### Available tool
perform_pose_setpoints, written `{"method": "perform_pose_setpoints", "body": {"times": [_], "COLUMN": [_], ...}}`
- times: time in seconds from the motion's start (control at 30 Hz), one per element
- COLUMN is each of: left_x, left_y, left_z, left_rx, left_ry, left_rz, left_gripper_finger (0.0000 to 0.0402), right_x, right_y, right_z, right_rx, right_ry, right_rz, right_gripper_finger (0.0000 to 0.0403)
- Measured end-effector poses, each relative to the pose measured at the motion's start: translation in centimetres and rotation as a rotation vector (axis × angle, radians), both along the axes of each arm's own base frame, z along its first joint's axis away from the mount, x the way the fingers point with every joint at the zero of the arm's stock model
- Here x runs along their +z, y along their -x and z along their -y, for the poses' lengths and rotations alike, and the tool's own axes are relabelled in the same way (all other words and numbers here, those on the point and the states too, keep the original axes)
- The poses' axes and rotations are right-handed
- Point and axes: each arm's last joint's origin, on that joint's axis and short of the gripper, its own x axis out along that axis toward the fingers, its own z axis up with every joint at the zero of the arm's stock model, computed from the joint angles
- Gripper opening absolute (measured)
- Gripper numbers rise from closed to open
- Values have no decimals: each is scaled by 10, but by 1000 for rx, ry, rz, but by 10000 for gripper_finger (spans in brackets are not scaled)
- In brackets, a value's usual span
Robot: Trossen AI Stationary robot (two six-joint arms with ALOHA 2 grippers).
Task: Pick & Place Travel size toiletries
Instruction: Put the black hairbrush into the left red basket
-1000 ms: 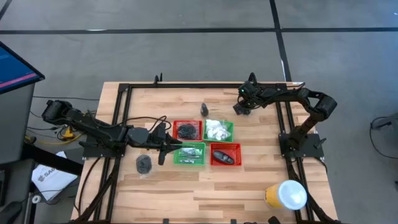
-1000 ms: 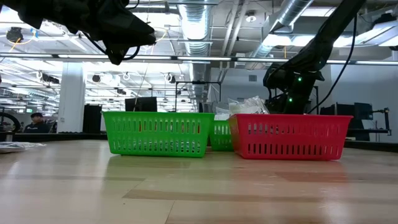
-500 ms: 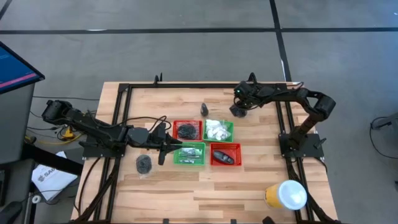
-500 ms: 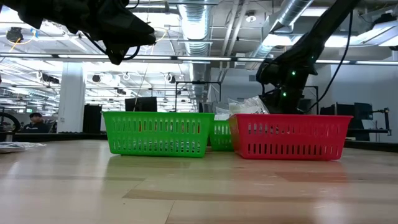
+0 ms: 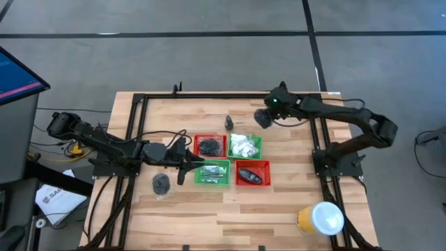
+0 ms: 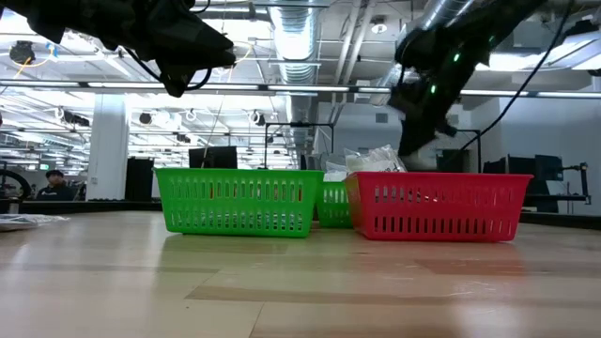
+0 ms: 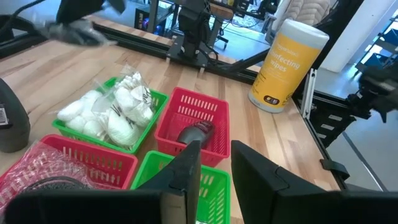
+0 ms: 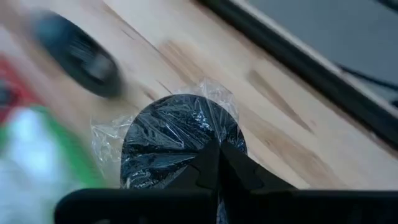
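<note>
Aloft, flat coiled piece (image 8: pixel 177 140) in right pincer (image 8: pixel 211 163)

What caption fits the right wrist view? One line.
Right gripper shut on a plastic-wrapped black coiled piece above the wooden table.

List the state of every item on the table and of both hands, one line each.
Right hand: shut on wrapped black coil, lifted above the table.
Left hand: hovering at the front green basket; grip unclear.
Rear red basket: holds black coils.
Rear green basket: holds white packets.
Front red basket: holds a dark computer mouse.
Yellow tub: upright, lid on.
</note>
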Motion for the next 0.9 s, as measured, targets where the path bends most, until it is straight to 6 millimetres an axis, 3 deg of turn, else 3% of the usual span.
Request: {"method": "perform_pose_setpoints", "body": {"times": [0.3,0.53,0.9], "left_x": [9,15,-1], "left_y": [-2,-5,-32], "left_z": [0,0,-3], "left_rx": [5,50,85], "left_ry": [21,32,39], "left_rz": [90,165,277], "left_gripper_finger": [81,81,81], "right_x": [46,61,75], "right_y": [4,-5,-19], "right_z": [-48,-76,-109], "right_rx": [129,247,300], "right_ry": [72,105,214], "right_rz": [214,337,476], "right_gripper_finger": [0,0,0]}}
